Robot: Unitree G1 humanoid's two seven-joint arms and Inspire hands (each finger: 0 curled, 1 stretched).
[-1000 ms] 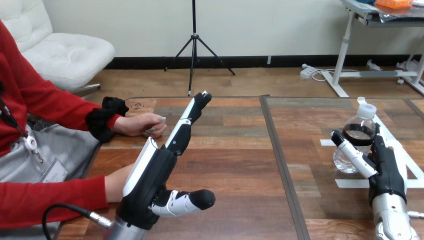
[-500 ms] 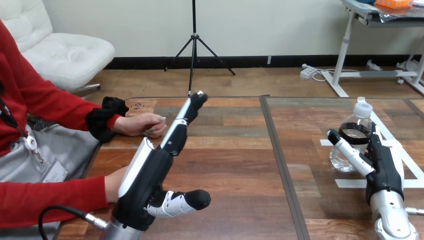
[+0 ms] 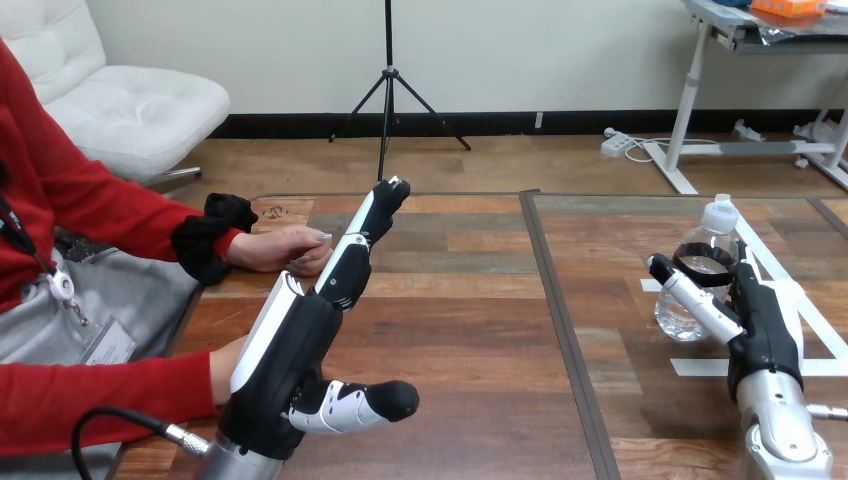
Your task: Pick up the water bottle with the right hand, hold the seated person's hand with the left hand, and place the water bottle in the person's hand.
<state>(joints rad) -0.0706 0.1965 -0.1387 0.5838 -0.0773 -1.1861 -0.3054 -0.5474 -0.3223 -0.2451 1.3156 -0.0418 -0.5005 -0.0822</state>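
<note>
Water bottle [image 3: 705, 245] is not yet being gripped by the open right robot hand [image 3: 762, 325], nor the person's nearer hand [image 3: 224, 368] by the open left robot hand [image 3: 290, 350].

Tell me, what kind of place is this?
Probably a robot testing spot, not a home: white tape marks on the wooden table by the water bottle, and the person's hand resting near the robot's left hand.
</note>
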